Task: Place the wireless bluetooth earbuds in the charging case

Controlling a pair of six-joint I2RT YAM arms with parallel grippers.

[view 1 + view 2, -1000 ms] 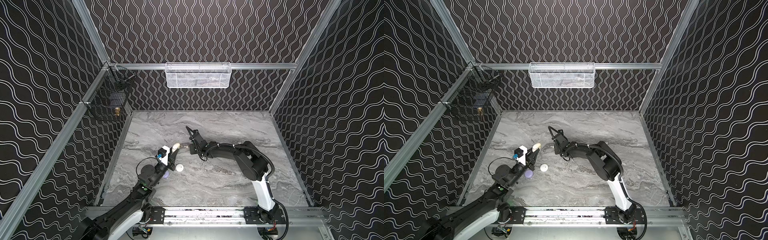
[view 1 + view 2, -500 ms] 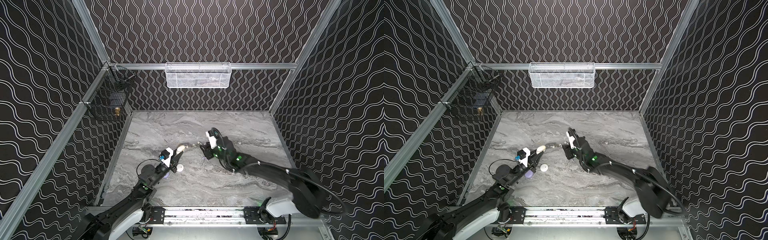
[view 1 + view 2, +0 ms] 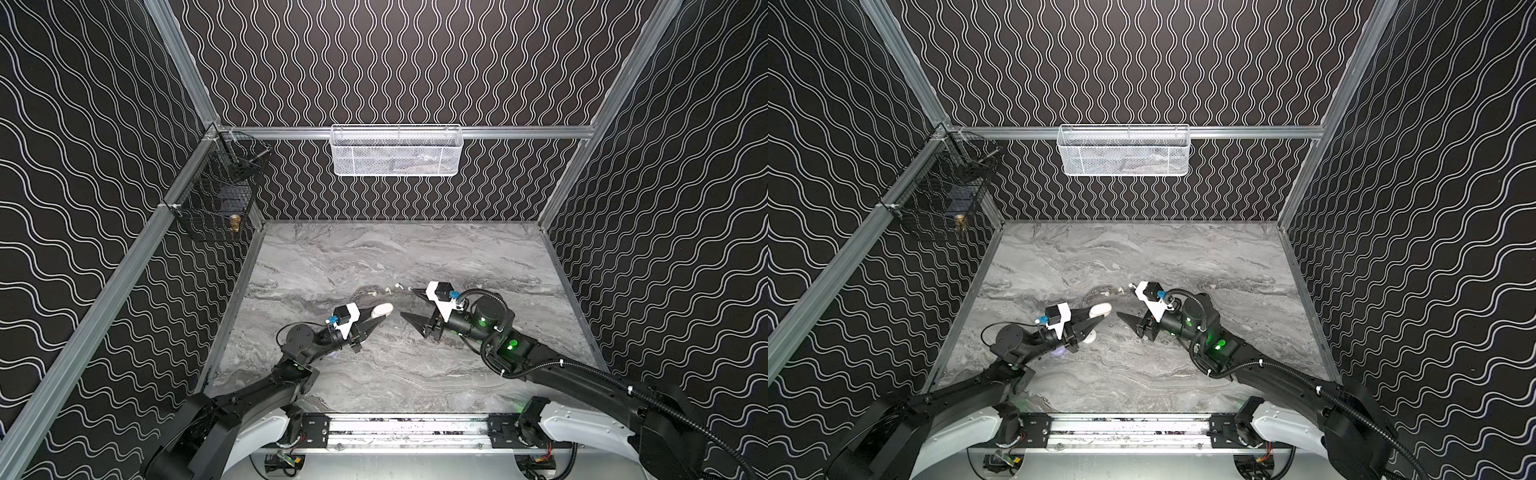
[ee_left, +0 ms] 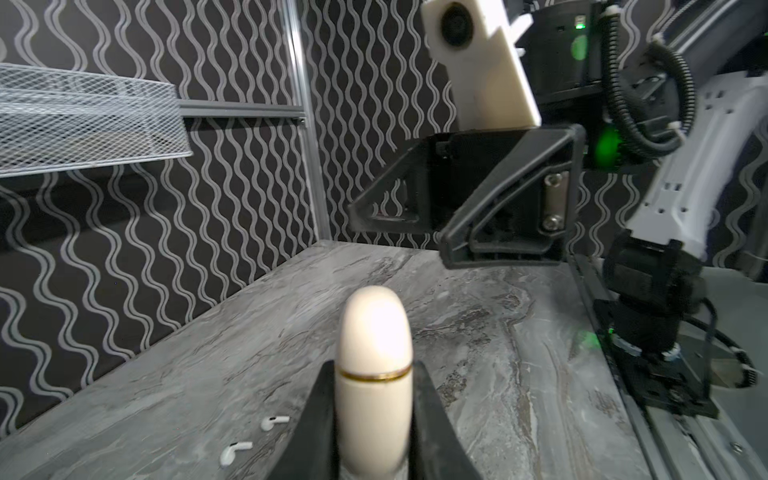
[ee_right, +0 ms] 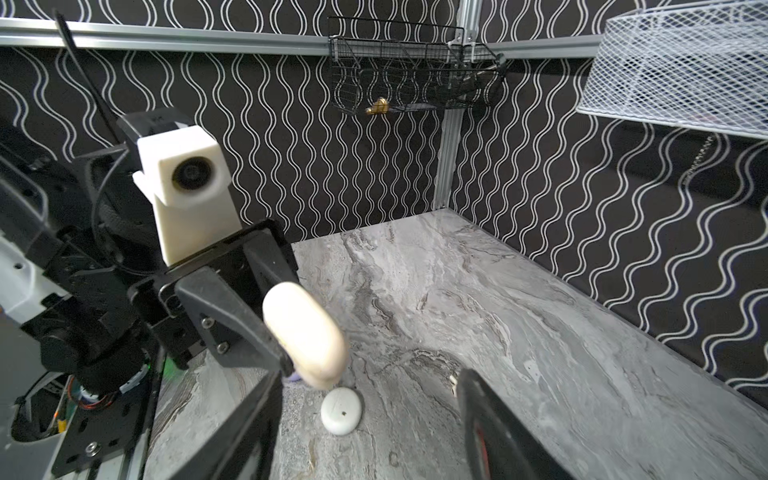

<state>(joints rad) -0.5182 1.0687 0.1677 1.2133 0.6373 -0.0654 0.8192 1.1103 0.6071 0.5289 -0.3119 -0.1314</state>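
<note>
At mid-table, the left claw (image 4: pixel 372 399) is clamping the cream charging case (image 4: pixel 374 328), its lid seemingly closed at the gold seam (image 4: pixel 374 376). The right claw (image 3: pixel 407 304) is gaping empty, facing it. The earbuds (image 4: pixel 274 422) are lying loose on the table (image 3: pixel 374 257) just behind. Likely next is opening: the left should be holding steady while the right is pinching above the seam, pulling squarely.

No text, label, brand, number or sign can be read in any view. The cream charging case (image 4: pixel 374 332) shows a plain thin gold band around it and no legible print.
</note>
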